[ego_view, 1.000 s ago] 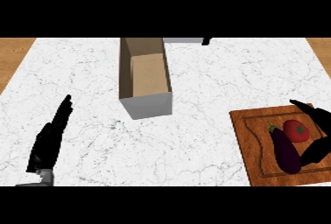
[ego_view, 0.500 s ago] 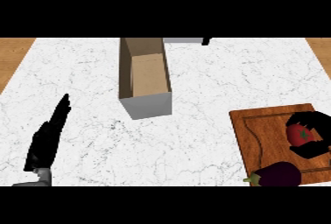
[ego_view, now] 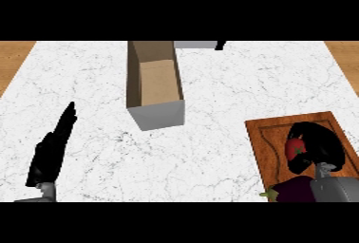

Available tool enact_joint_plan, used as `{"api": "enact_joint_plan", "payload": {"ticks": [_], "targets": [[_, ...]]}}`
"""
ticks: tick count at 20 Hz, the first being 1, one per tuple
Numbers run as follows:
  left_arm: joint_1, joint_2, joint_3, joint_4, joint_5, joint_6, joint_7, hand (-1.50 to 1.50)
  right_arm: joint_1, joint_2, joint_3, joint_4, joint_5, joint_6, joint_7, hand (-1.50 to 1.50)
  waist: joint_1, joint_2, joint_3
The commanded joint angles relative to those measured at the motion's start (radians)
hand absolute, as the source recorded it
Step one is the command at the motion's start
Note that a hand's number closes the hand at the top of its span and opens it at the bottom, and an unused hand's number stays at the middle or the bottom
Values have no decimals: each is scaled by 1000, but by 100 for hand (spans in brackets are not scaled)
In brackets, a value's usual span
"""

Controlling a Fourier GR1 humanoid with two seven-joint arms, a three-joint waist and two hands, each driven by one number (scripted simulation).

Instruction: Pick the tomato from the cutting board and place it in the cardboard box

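- Fingers (ego_view: 316, 128) of the right hand (ego_view: 326, 152) curl round the tomato (ego_view: 294, 148) and grip it.
- Red tomato shows on the left side of the hand, and the rest is hidden.
- Tomato and hand are over the board (ego_view: 270, 142), at the near right of the counter (ego_view: 231, 90). I cannot tell if the tomato touches the board.
- Dark eggplant (ego_view: 293, 191) lies at the near edge of the board, just beside the hand.
- Box (ego_view: 160, 116) stands open at the far middle, well apart from the tomato.
- Left hand (ego_view: 51, 152) rests at the near left with its fingers straight, holding nothing.
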Motion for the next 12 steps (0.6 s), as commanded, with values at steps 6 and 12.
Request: {"api": "enact_joint_plan", "payload": {"ticks": [6, 12], "targets": [[8, 3, -5, -47, 0, -10, 45, 0, 121, 304, 380, -317, 365, -56, 577, 150, 7, 3, 13], [-26, -10, 3, 27, -12, -6, 4, 0, -15, 308, 463, -481, 405, 95, 759, 150, 15, 11, 14]]}}
